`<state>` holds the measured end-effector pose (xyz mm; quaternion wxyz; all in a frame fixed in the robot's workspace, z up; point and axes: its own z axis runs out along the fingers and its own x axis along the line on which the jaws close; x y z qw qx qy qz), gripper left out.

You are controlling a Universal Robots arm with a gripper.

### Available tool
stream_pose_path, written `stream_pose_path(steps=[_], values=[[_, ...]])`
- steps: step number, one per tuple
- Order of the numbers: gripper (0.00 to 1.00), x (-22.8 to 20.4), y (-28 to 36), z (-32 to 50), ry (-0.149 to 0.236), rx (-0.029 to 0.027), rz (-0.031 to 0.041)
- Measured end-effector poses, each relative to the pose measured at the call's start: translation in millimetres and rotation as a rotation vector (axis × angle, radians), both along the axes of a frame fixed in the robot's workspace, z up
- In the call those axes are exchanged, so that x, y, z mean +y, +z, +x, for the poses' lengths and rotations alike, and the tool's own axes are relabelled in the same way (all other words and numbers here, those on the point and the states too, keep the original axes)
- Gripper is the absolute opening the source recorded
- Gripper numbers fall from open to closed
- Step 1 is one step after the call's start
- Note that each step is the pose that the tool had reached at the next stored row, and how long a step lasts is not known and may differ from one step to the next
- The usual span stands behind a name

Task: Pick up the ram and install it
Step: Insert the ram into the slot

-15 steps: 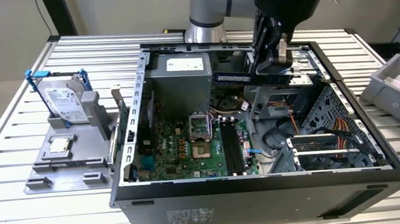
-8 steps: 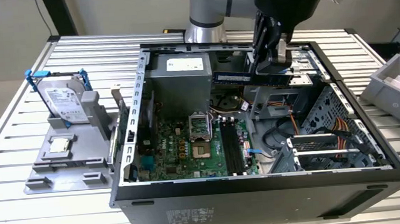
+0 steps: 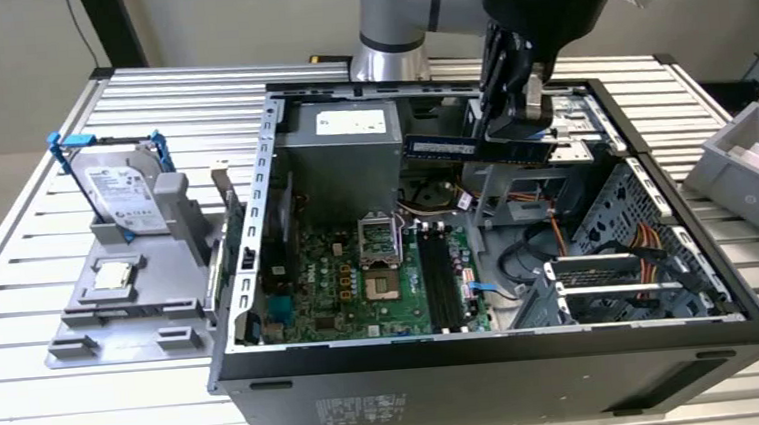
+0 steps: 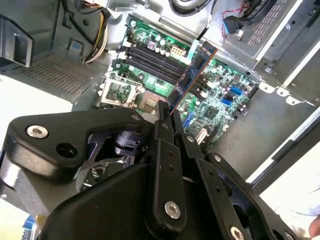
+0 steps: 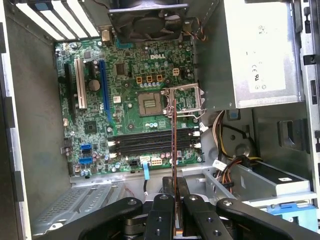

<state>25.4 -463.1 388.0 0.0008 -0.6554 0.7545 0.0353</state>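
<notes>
Item: my gripper (image 3: 518, 123), clenched on the ram (image 3: 471, 147) near its middle. I held it above the open computer case (image 3: 498, 375), near the power supply (image 3: 334, 140).
Ram: a long, thin, narrow board, dark blue-green, with black chips along its face (image 4: 192, 75). One end jutted toward the exterior view's left.
Below: the motherboard (image 3: 337, 276) lay well under it, and its black memory slots (image 3: 438, 279) were apart from the ram.
Outside the case, on the exterior view's left: a hard drive (image 3: 125, 195) stood in a blue-handled frame.
</notes>
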Motion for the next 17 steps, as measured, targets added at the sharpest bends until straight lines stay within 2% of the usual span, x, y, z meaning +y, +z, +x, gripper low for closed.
stream_pose_path(steps=[17], values=[[0.00,0.0,0.0,0.0,-0.027,0.0000,0.0000]])
